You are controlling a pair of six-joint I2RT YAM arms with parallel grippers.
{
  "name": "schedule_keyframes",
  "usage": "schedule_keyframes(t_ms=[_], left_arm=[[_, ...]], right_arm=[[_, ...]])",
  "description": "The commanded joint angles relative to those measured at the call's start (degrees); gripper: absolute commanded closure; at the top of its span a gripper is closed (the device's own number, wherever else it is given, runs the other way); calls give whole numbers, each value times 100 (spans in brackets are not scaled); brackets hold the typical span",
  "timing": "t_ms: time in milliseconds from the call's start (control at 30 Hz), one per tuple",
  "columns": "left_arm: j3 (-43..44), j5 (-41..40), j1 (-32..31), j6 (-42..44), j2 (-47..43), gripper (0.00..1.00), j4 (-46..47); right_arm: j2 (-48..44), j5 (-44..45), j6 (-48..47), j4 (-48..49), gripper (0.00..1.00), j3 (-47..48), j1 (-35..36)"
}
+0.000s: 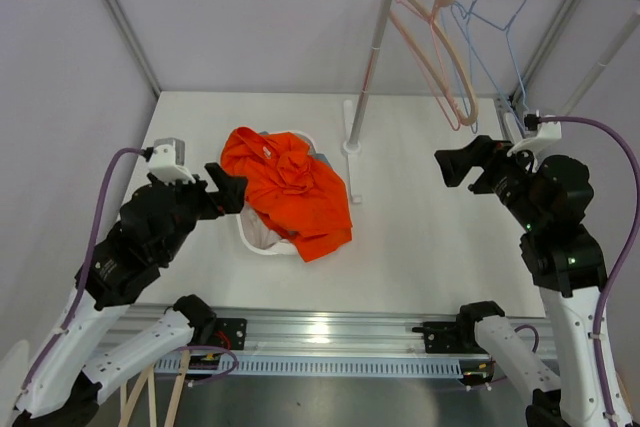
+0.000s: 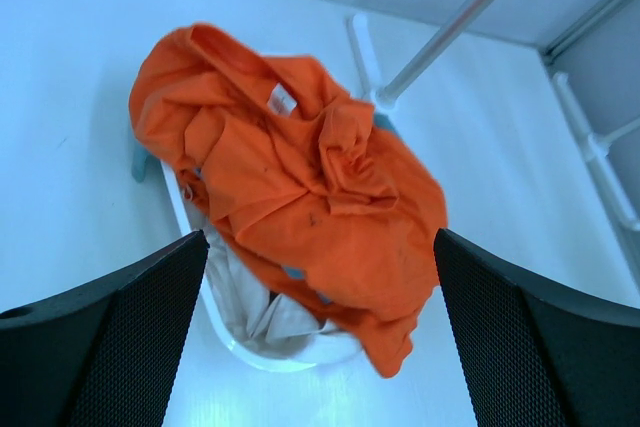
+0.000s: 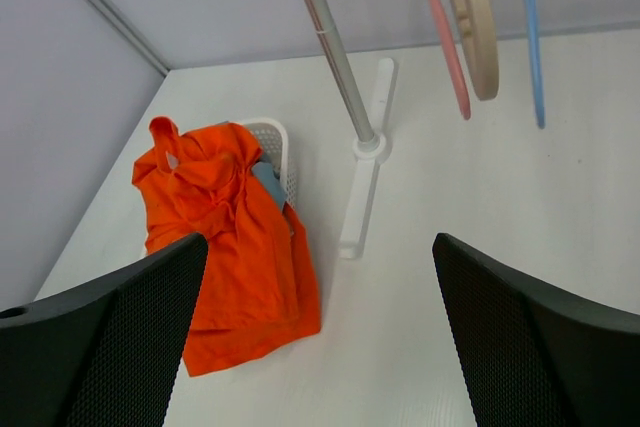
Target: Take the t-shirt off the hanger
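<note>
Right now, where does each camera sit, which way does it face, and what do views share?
Top external: above and behind, looking down at the table; both arms, left gripper, right gripper.
Left wrist: faces down at the orange t-shirt over the basket; left fingers.
Right wrist: faces across toward rack pole and hangers; right fingers.
Shared: all see the t-shirt.

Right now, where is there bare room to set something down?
The widest bare stretch lies between the clothes rack's white foot and the right claw. Another runs in front of the white plastic basket. Crowded: that basket, heaped with the crumpled orange t-shirt.
</note>
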Motion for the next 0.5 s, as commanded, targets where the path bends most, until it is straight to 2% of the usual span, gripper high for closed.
schedule_keyframes(t_ms=[0,200,467], left_arm=[[-225,169,-23,66,-212,1,-165],[-559,186,-32,92,-748,1,-139],[-541,-77,-23,-57,-862,0,-464]], right_arm=[[-101,-266,149,-168,0,3,35],[-259,-494,307,-222,0,-496,44],[-444,-600,527,86,1,-946,53]])
